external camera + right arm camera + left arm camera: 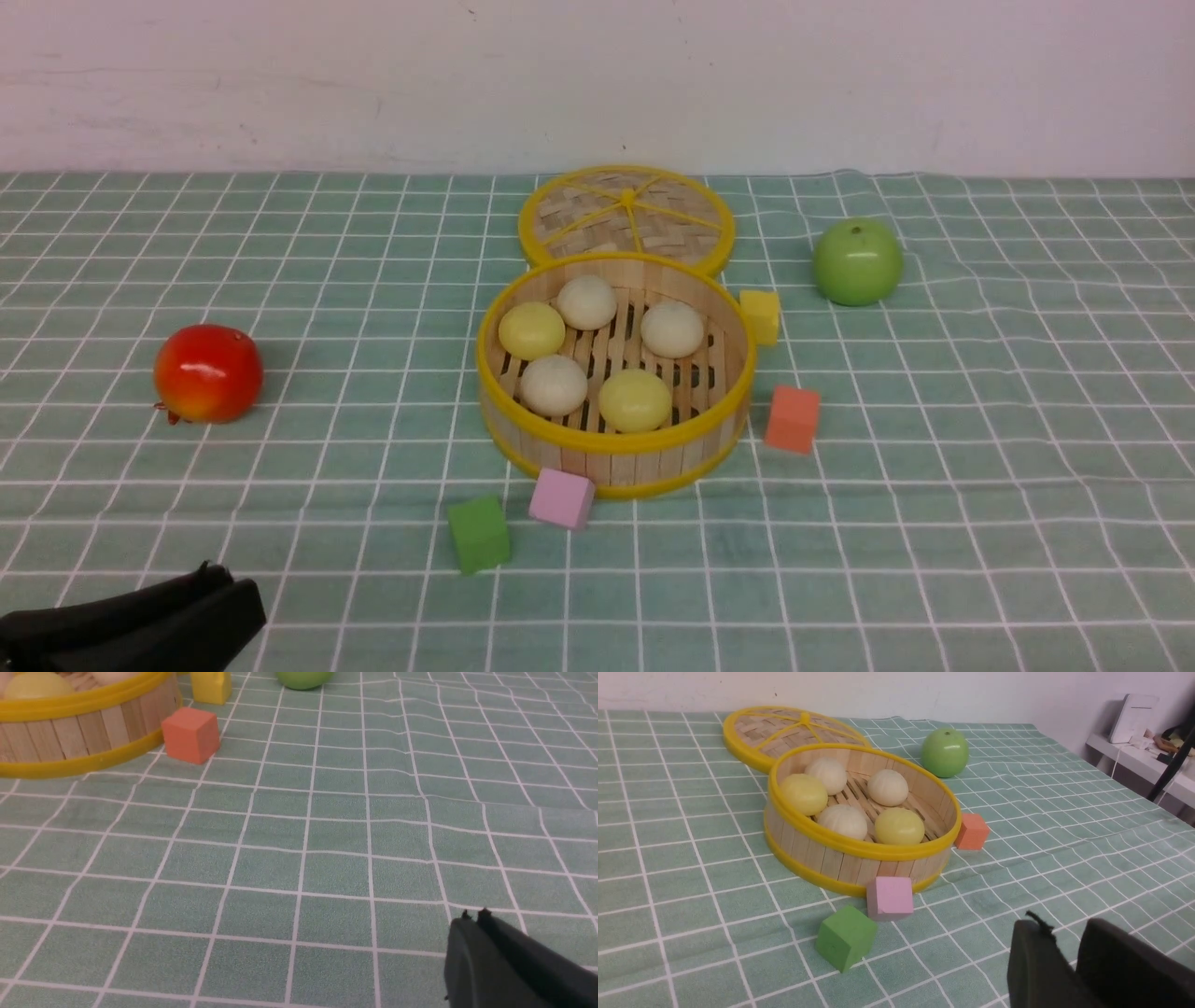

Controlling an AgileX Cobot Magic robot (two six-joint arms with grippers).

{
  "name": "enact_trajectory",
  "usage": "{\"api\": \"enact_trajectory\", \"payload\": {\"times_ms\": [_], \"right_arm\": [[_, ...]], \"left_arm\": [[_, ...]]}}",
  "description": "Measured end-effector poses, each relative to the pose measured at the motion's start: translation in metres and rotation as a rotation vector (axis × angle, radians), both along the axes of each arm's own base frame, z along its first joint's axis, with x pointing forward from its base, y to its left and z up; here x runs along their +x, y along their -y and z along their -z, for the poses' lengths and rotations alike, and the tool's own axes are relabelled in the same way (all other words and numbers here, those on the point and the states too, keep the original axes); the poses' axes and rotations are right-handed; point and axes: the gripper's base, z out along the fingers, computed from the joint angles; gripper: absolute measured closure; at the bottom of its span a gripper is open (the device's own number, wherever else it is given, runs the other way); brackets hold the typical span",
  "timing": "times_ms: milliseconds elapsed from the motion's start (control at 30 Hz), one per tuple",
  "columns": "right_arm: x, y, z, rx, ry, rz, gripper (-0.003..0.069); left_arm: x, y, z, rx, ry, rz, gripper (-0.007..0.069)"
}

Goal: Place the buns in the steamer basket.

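Note:
The steamer basket [611,441] stands at the table's middle. Five buns lie on its slatted floor: three beige-white [586,301] [671,328] [554,385] and two pale yellow [531,329] [635,399]. The left wrist view shows the basket [840,858] with the buns inside. The right wrist view shows only part of its wall [70,732]. My left gripper [233,579] [1069,926] is raised at the near left, empty, its jaws a narrow slit apart. My right gripper [474,914] is shut and empty over bare cloth, out of the front view.
The woven lid [625,210] lies flat behind the basket. A green apple [857,262] is at the right, a red fruit [207,373] at the left. Yellow [760,315], orange [793,419], pink [562,497] and green [479,533] cubes ring the basket.

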Motion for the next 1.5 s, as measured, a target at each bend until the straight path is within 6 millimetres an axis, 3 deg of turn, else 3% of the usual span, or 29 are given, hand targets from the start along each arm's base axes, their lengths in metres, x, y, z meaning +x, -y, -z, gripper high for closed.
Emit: {"api": "enact_trajectory", "payload": {"times_ms": [567,733,800,1000,1133,1500], "right_arm": [[0.0,0.0,0.0,0.001,0.0,0.0,0.0662],[0.0,0.0,0.0,0.001,0.0,0.0,0.0662],[0.0,0.0,0.0,0.001,0.0,0.0,0.0662],[0.0,0.0,0.0,0.001,0.0,0.0,0.0662],[0.0,0.0,0.0,0.001,0.0,0.0,0.0662],[0.0,0.0,0.0,0.0,0.001,0.0,0.0659]], "left_arm": [[0.0,0.0,0.0,0.003,0.001,0.0,0.0468],[0.001,-0.011,-0.001,-0.021,0.019,-0.108,0.0465],[-0.001,-0.02,0.005,-0.037,0.031,-0.193,0.0484],[-0.016,-0.042,0.048,-0.056,0.052,-0.411,0.0602],[-0.024,-0.047,0.082,0.007,-0.113,-0.471,0.0638],[-0.025,-0.047,0.09,0.061,-0.168,-0.468,0.0638]]}}
